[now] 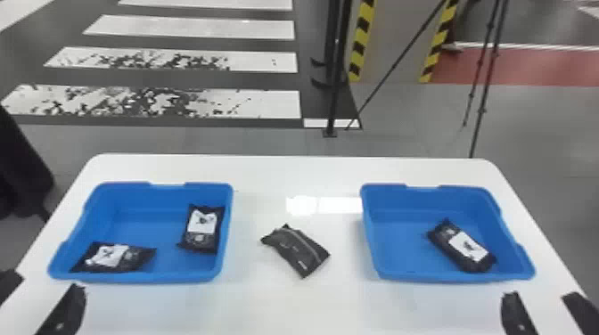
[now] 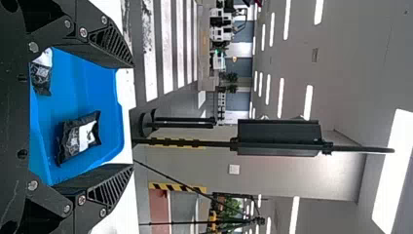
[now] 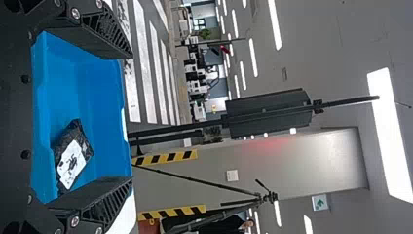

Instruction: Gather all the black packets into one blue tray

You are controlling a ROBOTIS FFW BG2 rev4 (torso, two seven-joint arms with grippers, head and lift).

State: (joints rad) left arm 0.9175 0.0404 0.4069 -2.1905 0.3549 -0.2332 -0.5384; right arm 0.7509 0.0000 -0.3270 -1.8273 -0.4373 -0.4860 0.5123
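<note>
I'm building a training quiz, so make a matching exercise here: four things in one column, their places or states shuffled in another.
1. Left blue tray
2. Right blue tray
3. Loose black packet
4. Right end effector

A. Contains one black packet
B. Open, nothing gripped
C. Contains two black packets
D. On the white table between trays

Pairs: 1-C, 2-A, 3-D, 4-B

No wording can be read — the white labels (image 1: 203,222) on three black packets (image 1: 196,243) and the pale print (image 1: 303,264) on the fourth packet (image 1: 289,250) are blurred — but a white sign (image 3: 320,202) in the room behind bears a green arrow.
</note>
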